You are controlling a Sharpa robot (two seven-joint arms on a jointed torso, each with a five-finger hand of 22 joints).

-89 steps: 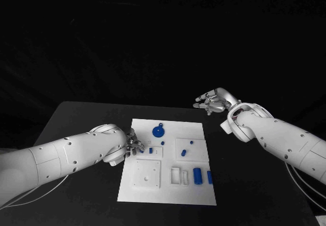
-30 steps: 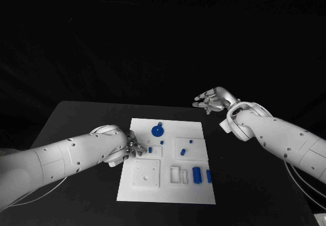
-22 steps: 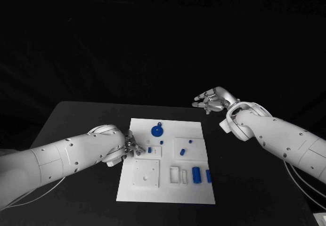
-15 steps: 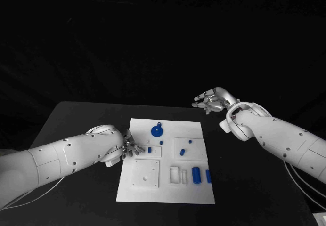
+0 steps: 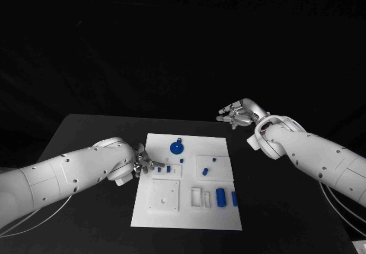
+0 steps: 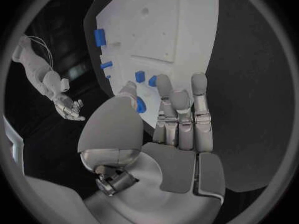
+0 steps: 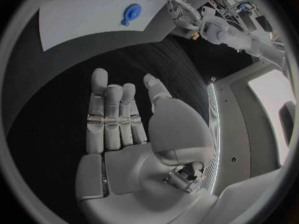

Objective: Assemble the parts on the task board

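Task board [image 5: 191,182] lies in the head view as a white rectangular plate in the middle of the black counter [image 5: 91,132], its long side running away from the robot. Raised white blocks and shallow recesses cover it. A round blue part with a small tab [image 5: 177,147] sits near the far end; a small blue peg [image 5: 204,171] lies on a square block at mid-board, and two upright blue pieces [image 5: 222,197] stand near the right edge closer to the robot. The left robot hand [image 5: 143,163] is at the board's left edge, fingers reaching over toward a small blue piece [image 5: 167,169] just beside them. The right robot hand [image 5: 239,115] hangs well apart from the board, past its far right corner, fingers spread and holding nothing.

From the left wrist view, the left robot hand [image 6: 177,129] has its fingers straight and side by side over the board [image 6: 168,25], with the thumb clear of the round blue part [image 6: 140,104] beyond it. More small blue pieces [image 6: 99,37] stand along the board's edge.

From the right wrist view, the right robot hand [image 7: 124,134] is spread flat past the counter's far edge, empty. The board [image 7: 81,10] with the round blue part [image 7: 131,11] lies beyond it.
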